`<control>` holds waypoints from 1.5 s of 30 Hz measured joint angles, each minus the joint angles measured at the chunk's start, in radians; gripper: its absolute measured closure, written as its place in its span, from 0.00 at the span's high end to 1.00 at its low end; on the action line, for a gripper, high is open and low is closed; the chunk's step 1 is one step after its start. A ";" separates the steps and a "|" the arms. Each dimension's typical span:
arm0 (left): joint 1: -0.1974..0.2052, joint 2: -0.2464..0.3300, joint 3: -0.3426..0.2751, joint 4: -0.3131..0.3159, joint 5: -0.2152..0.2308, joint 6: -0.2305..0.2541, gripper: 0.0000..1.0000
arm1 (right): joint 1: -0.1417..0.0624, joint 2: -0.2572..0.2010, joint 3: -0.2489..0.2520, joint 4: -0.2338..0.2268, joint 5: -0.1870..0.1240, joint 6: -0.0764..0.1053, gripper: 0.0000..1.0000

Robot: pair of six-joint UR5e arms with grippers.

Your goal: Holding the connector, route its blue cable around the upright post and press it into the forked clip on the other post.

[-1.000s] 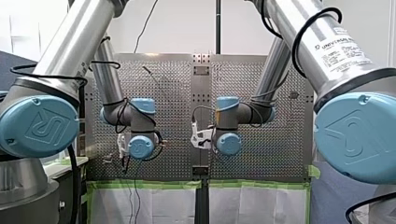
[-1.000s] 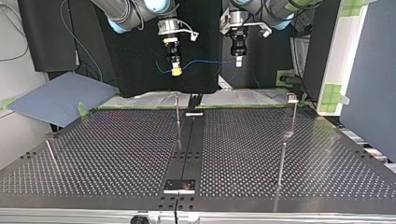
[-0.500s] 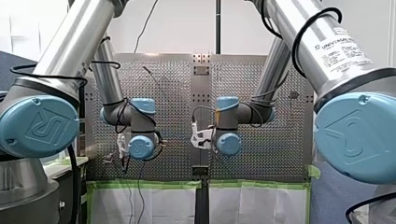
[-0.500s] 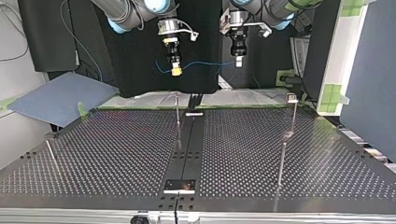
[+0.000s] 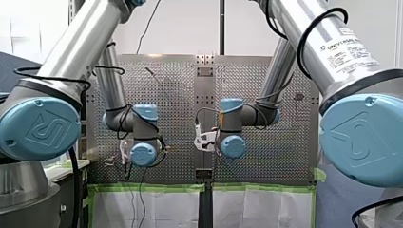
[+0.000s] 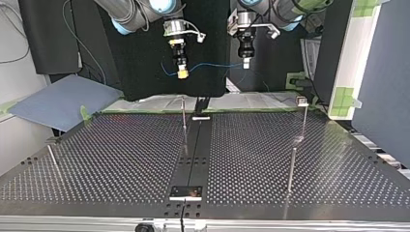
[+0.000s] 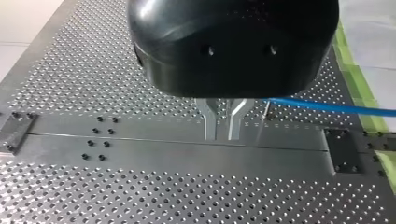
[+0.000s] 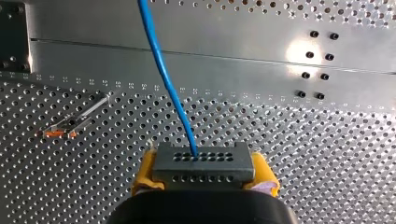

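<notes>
My right gripper (image 8: 205, 171): yellow pads (image 8: 145, 169) clamped on grey perforated rectangular connector (image 8: 201, 162); thin blue cable (image 8: 163, 70) runs toward my left gripper (image 7: 222, 136), grip unclear.

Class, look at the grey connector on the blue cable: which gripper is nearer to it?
Right. My right gripper is shut on the connector, yellow pads at its sides. My left gripper hangs apart from it, further along the blue cable, toward the top view's right.

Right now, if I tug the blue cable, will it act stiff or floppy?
Probably floppy: the blue cable hangs in a loose wave in the top view. Likely light too, being very thin beside the connector it enters.
</notes>
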 joint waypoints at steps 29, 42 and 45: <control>0.000 -0.012 0.000 0.009 0.000 0.000 0.15 | 0.051 0.092 -0.091 0.067 0.005 0.065 0.00; 0.001 -0.013 -0.001 0.010 0.000 -0.001 0.15 | 0.052 0.206 -0.138 0.070 0.005 0.067 0.00; 0.004 -0.023 -0.007 0.023 -0.002 -0.014 0.17 | 0.052 0.213 -0.138 0.071 0.005 0.068 0.00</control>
